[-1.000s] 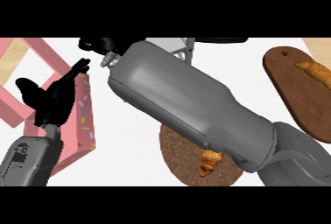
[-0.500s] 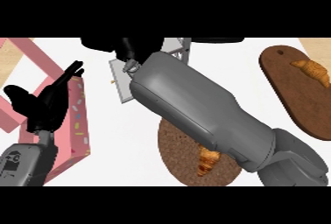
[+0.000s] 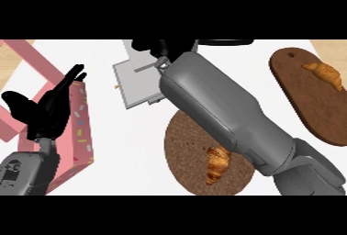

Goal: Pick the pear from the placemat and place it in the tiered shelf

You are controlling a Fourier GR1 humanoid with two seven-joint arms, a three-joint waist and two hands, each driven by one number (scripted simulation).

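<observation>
The pear shows nowhere in our view; it is no longer in our right hand [image 3: 159, 47], of which only a dark patch appears at the top edge, just above the grey shelf [image 3: 139, 80]. Whether those fingers are curled or spread we cannot tell, since they run off the top edge of the view. That forearm runs from the lower right corner diagonally up to the shelf, crossing the round cork placemat [image 3: 196, 156] below the shelf, where a croissant [image 3: 217, 164] lies (no pear beside it). By our judgement the placing is over: we are drawing the right hand back to the right, away from the shelf, without the pear. We should keep the forearm clear of the thin shelf plates, which look easy to knock. Left of the shelf, our left hand [image 3: 44, 108] rests with fingers straight and spread, holding nothing, over a pink frame [image 3: 81, 124] dotted with sprinkles. Well right of the shelf, a dark wooden board [image 3: 305, 105] carries a second croissant [image 3: 324, 73], far from our path.
</observation>
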